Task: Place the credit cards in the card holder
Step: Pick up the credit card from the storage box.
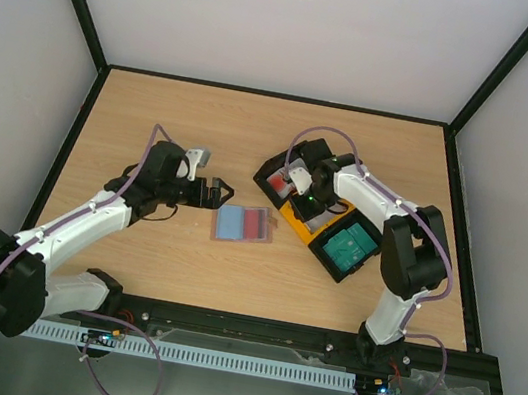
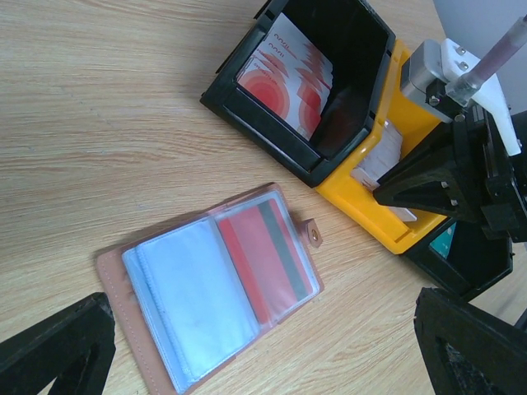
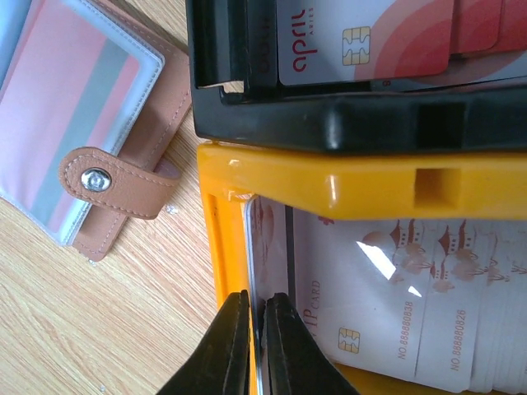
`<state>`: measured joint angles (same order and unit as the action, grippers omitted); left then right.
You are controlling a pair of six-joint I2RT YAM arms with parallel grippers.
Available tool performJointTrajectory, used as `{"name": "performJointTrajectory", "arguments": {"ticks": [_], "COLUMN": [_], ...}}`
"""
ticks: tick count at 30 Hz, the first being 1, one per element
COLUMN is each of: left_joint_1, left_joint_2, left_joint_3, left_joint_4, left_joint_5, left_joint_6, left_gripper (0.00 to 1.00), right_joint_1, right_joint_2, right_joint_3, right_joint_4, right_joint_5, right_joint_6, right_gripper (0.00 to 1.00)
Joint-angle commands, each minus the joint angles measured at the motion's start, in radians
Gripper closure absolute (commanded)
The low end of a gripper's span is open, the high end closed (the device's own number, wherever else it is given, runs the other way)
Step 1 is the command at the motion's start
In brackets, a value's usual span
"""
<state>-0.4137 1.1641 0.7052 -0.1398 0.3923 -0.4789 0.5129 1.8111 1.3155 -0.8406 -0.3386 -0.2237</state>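
My right wrist camera shows the right gripper (image 3: 256, 325) pinched shut on a pale beige credit card (image 3: 269, 239) standing in the yellow plastic tray (image 3: 329, 177). The right arm (image 1: 408, 244) folds down at 2 o'clock from the open reddish-brown leather card holder (image 1: 242, 223). My left gripper (image 2: 263, 329) hovers above the holder, fingers spread wide.

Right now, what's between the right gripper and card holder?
Right wrist view: the yellow tray's wall, then bare table up to the card holder. The right gripper pinches a card inside.

leather-look card holder (image 2: 206, 296), glossy plastic sleeves (image 2: 193, 300), woodgrain table (image 2: 99, 123)
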Motion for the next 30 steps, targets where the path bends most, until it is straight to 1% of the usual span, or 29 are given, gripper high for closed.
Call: {"name": "performJointTrajectory", "arguments": {"ticks": [1, 4, 7, 11, 15, 18, 22, 25, 30], "left_joint_1": [0.006, 0.006, 0.006, 0.006, 0.004, -0.002, -0.038, -0.071, -0.123], "left_joint_2": [0.005, 0.003, 0.006, 0.001, -0.012, -0.017, -0.010, 0.011, 0.030], "left_joint_3": [-0.009, -0.010, -0.010, -0.010, -0.007, -0.005, -0.008, 0.003, 0.016], "left_joint_4": [0.016, 0.016, 0.016, 0.023, 0.055, 0.089, 0.160, 0.195, 0.265], "left_joint_5": [0.000, 0.000, 0.001, 0.019, 0.051, 0.063, 0.060, 0.051, 0.023], "left_joint_6": [0.003, 0.004, 0.004, 0.001, -0.025, -0.066, -0.124, -0.149, -0.202], "left_gripper": [0.00, 0.00, 0.00, 0.00, 0.00, 0.00, 0.00, 0.00, 0.00], "right_joint_1": [0.007, 0.007, 0.006, 0.007, 0.007, 0.006, 0.007, 0.006, 0.007], "right_joint_2": [-0.026, -0.025, -0.031, -0.058, -0.093, -0.127, -0.210, -0.269, -0.393], "right_joint_3": [0.022, 0.022, 0.023, 0.040, 0.066, 0.037, -0.019, -0.045, -0.156], "right_joint_4": [-0.034, -0.032, -0.025, -0.017, -0.015, 0.009, 0.079, 0.157, 0.332], "right_joint_5": [0.000, -0.005, 0.008, 0.045, 0.085, 0.108, 0.189, 0.171, 0.178], "right_joint_6": [0.001, -0.002, 0.003, 0.031, 0.126, 0.193, 0.289, 0.376, 0.548], "right_gripper": [0.93, 0.93, 0.98, 0.98, 0.98, 0.98, 0.98, 0.98, 0.98]}}
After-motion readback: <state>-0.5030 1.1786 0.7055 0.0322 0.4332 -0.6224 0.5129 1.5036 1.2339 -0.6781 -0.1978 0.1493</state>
